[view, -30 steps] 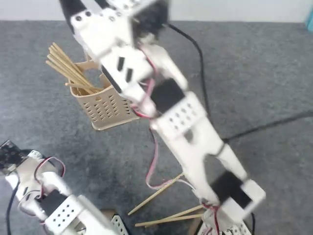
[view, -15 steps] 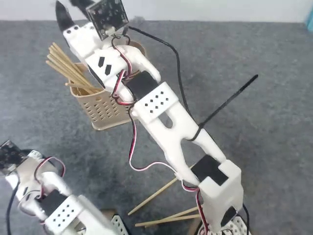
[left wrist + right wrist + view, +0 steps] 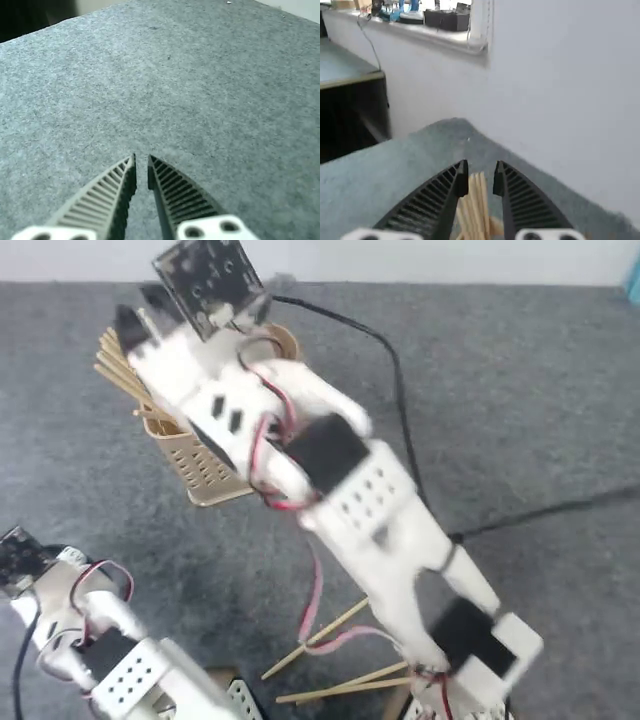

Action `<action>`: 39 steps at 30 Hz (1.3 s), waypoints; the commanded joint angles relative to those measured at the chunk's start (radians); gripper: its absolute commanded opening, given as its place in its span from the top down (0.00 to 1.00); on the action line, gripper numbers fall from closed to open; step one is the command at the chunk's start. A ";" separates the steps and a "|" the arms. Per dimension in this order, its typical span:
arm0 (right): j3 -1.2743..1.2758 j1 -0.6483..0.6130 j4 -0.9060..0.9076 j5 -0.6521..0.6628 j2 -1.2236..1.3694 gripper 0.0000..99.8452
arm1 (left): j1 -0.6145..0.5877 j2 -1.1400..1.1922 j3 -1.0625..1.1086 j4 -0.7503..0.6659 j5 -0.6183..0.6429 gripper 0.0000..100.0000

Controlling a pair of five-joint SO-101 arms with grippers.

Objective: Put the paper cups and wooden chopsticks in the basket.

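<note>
Right wrist view: my right gripper [image 3: 481, 166] hangs over the chopsticks [image 3: 472, 202] standing in the basket [image 3: 212, 470], fingers narrowly apart and empty, placed for dropping. My left gripper [image 3: 142, 158] idles, nearly closed.

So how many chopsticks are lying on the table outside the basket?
3 visible: one chopstick lies slanted beside the right arm, two more lie together just in front of it. The arm may hide others.

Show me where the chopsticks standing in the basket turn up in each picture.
High view: chopsticks upper left, in the basket.
Right wrist view: chopsticks just beyond the right gripper.
Left wrist view: grey mat beyond the left gripper.
Shared landmark: the grey mat.
</note>
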 commanded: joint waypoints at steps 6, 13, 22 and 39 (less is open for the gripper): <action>-0.060 -0.117 0.743 -0.011 -0.159 0.91 | 0.002 0.005 -0.005 0.003 -0.003 0.96; 0.097 -0.200 0.854 -0.006 -0.285 0.91 | -0.029 0.008 -0.005 -0.034 0.002 0.96; 0.942 -0.278 0.756 -0.006 -0.567 0.91 | -0.041 0.006 -0.005 -0.041 0.003 0.96; 1.634 -0.372 0.285 0.120 -0.657 0.91 | -0.037 0.005 -0.007 -0.025 0.000 0.96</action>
